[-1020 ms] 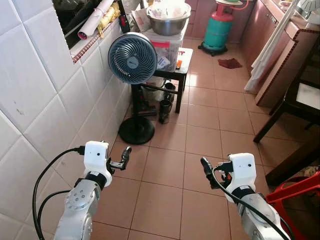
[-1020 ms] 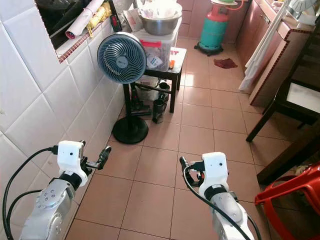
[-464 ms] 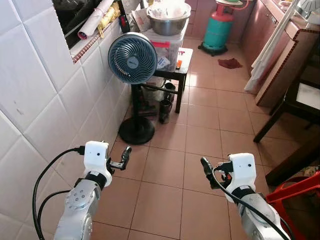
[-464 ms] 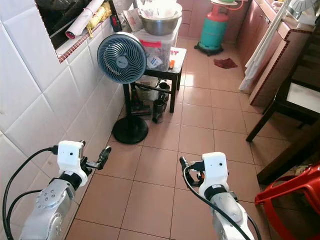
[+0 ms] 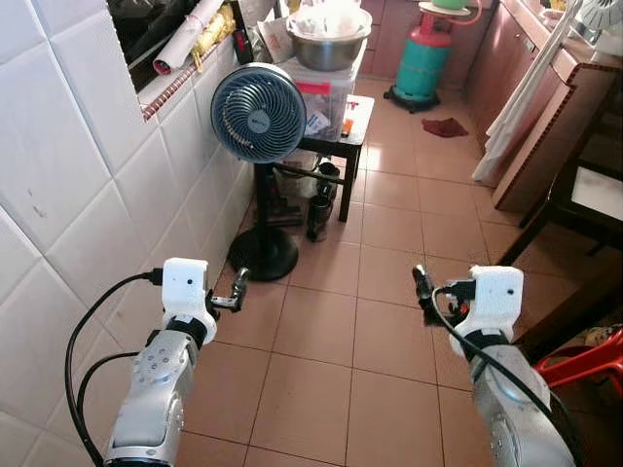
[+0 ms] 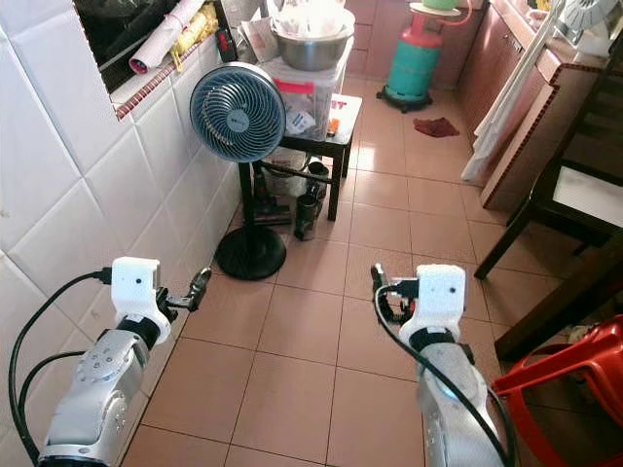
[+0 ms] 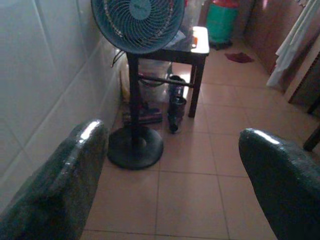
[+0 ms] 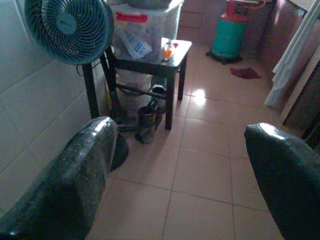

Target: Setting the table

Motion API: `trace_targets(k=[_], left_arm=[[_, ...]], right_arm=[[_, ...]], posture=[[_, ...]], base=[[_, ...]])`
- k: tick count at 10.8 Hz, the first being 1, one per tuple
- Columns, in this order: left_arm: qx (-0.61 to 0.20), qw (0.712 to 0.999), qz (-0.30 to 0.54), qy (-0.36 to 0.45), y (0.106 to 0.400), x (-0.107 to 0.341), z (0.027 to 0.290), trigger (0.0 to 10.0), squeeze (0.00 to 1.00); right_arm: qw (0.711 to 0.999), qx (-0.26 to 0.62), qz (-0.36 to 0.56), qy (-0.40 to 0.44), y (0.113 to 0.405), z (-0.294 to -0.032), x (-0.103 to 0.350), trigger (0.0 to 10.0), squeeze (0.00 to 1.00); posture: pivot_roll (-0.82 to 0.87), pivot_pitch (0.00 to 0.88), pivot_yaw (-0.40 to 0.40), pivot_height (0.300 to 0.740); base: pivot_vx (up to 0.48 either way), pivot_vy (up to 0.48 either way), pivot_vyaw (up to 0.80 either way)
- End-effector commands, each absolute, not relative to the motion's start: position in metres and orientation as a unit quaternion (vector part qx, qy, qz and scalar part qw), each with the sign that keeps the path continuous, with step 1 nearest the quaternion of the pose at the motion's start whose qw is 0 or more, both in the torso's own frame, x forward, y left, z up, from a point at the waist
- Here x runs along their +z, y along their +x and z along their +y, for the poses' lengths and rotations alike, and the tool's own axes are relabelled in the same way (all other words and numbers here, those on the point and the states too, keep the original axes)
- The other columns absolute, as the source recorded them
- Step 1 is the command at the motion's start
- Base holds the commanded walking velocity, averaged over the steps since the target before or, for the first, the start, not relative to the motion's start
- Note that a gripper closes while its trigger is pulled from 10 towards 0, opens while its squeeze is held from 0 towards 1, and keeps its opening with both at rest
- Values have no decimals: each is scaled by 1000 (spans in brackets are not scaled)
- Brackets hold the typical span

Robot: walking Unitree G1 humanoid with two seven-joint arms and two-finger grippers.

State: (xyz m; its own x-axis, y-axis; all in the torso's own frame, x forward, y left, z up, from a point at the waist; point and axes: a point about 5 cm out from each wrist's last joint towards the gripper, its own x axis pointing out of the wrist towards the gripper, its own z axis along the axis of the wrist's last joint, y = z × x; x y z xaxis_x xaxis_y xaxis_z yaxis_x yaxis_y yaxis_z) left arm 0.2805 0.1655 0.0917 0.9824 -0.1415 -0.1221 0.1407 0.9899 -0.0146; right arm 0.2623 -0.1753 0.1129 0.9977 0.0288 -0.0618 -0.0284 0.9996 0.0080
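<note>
A: Left gripper point(image 5: 238, 288) is up over the floor tiles point(image 5: 321, 389), just short of the fan point(image 5: 259, 113) base, fingers spread, holding nothing. Right gripper point(image 5: 422, 289) sits level with it, further from the fan, also spread and empty.

B: Tableware?

A: Steel bowl point(image 5: 328, 47) on a plastic bin point(image 5: 326, 92), right behind the fan head, on a small black side table point(image 5: 352, 131). Can't tell what's in the bowl.

B: Rest?

A: Green gas cylinder point(image 5: 426, 53) well past the fan. Brown counter point(image 5: 545, 117) across the room from it, white cloth point(image 5: 516, 97) hanging there.
</note>
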Motion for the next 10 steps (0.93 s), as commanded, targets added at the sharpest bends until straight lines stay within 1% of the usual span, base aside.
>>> trace_targets(k=[1,2,3,5,8,9,10], left_arm=[[-75,995,70,6,280,89,165,10000,0],[-76,995,70,6,280,90,165,10000,0],[-85,994,70,15,281,93,167,10000,0],[-94,993,68,23,283,95,168,10000,0],[-98,992,67,34,282,96,166,10000,0],[-91,992,75,35,279,92,169,10000,0],[-83,993,78,27,279,90,170,10000,0]], right_arm=[[1000,5,29,5,264,-177,112,10000,0],[1000,3,26,6,265,-176,112,10000,0],[999,-7,24,26,266,-171,108,10000,0],[999,-7,29,36,263,-165,103,10000,0],[998,-6,32,45,265,-162,101,10000,0],[999,-4,33,42,266,-163,101,10000,0],[999,-2,38,37,266,-165,100,10000,0]], posture=[[113,78,-29,740],[113,78,-29,740],[136,79,5,740],[144,81,18,740],[156,82,19,740],[152,84,5,740],[148,85,-4,740]], base=[[0,0,0],[0,0,0],[0,0,0],[0,0,0],[0,0,0],[0,0,0],[0,0,-481]])
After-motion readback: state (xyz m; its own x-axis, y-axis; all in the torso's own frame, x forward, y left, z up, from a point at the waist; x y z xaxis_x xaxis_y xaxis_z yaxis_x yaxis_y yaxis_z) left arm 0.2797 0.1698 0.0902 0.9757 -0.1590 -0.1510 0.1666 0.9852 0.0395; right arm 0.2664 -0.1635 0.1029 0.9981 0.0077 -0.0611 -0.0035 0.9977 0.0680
